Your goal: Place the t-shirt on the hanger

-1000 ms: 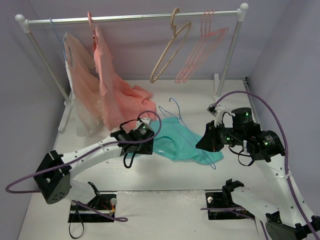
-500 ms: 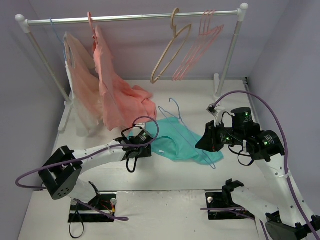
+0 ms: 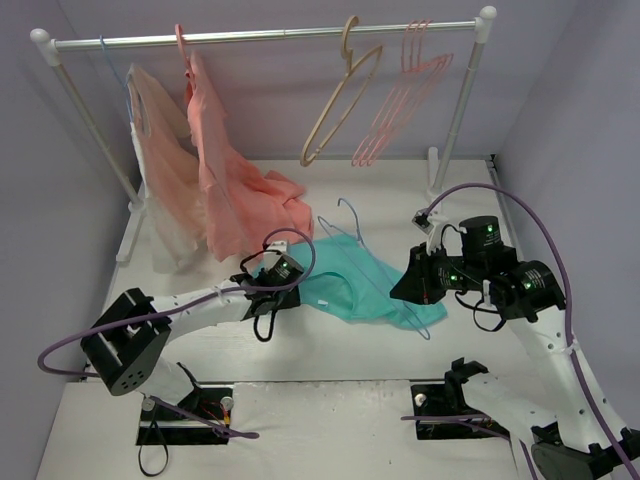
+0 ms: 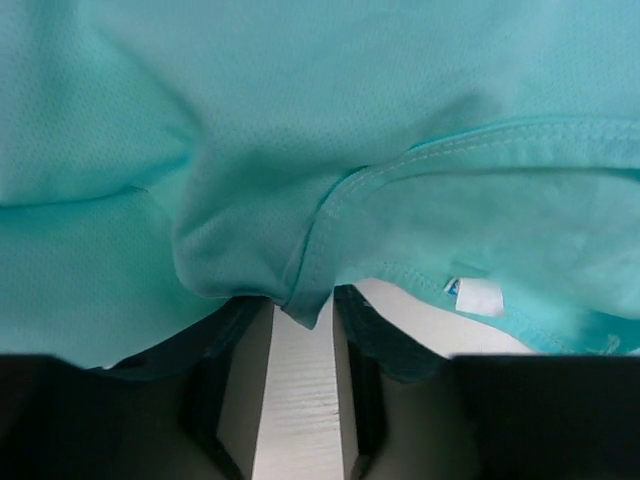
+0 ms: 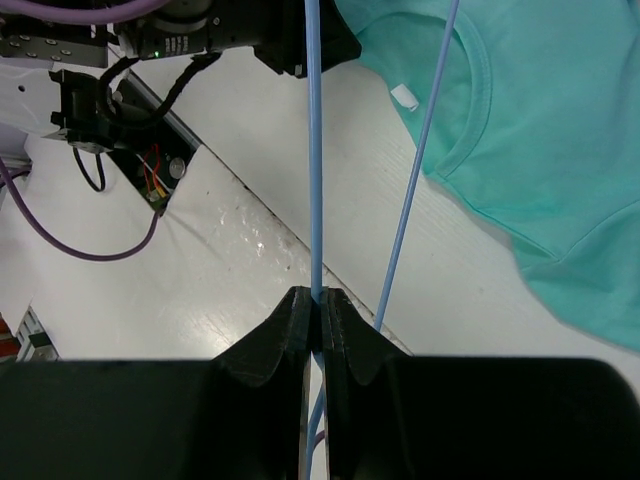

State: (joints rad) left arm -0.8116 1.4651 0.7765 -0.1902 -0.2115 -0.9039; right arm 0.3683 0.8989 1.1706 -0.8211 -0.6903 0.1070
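The teal t-shirt [image 3: 362, 282] lies crumpled on the white table between the arms. The light-blue wire hanger [image 3: 372, 262] is held in the air above it, with its hook [image 3: 347, 206] pointing to the far side. My right gripper [image 3: 404, 287] is above the t-shirt's right edge, shut on one hanger wire [image 5: 314, 150]; a second wire [image 5: 420, 170] runs beside it. My left gripper [image 3: 291, 277] is low at the t-shirt's left edge. Its jaws stand a little apart and a fold of the t-shirt's seam [image 4: 308, 290] hangs between the fingertips.
A clothes rack [image 3: 270, 38] stands at the back. It holds a pale peach garment [image 3: 158, 160], a salmon-pink garment [image 3: 225, 175] that trails onto the table, a beige hanger [image 3: 340, 100] and pink hangers [image 3: 402, 95]. The rack's right post [image 3: 455, 115] stands behind my right arm.
My left gripper has moved down and slightly left, from above the t-shirt's left edge into the fabric. The pink hangers have swung a little. The right arm has barely moved.
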